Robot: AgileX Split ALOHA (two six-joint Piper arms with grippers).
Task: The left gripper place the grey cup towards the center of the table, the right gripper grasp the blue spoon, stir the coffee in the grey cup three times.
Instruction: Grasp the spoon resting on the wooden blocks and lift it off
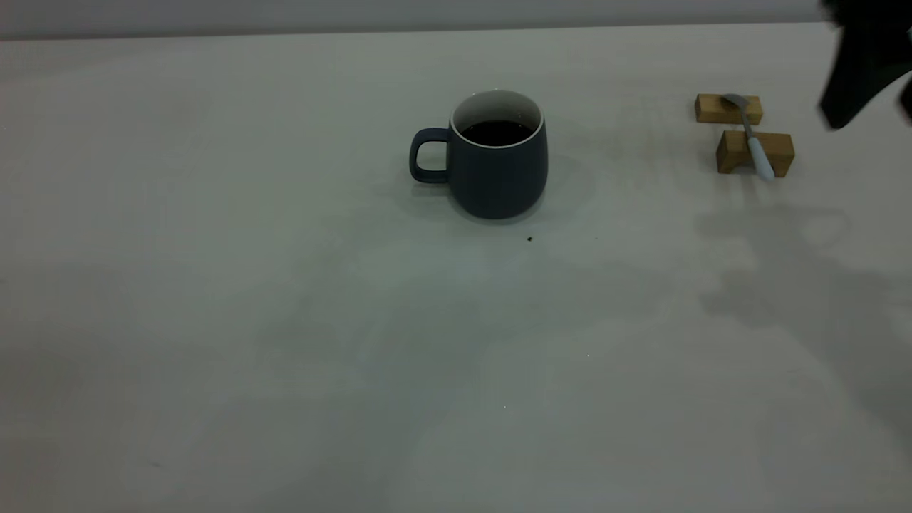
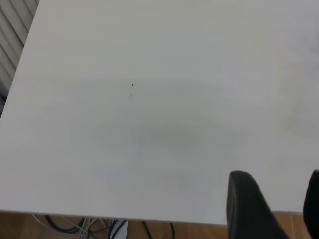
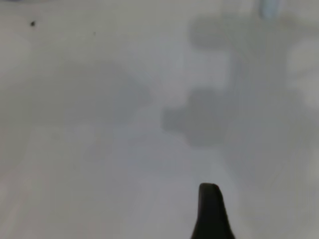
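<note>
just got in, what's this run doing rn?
Nothing is held. The grey cup with coffee stands alone mid-table, handle toward the left arm's side. The blue spoon lies across two wooden blocks on the right. The right gripper hangs above and just beyond the blocks, apart from the spoon. The left gripper sits over bare table by an edge.

From the exterior view I get only a dark piece of the right gripper (image 1: 866, 64), cut off by the top right corner; I can't tell how its fingers stand; the right wrist view shows just one fingertip (image 3: 209, 209) at the edge; the blue spoon (image 1: 752, 138) there is a clipped pale blur; the left gripper (image 2: 274, 206) shows only two finger stubs, cropped at the frame's edge, with a gap between them.
</note>
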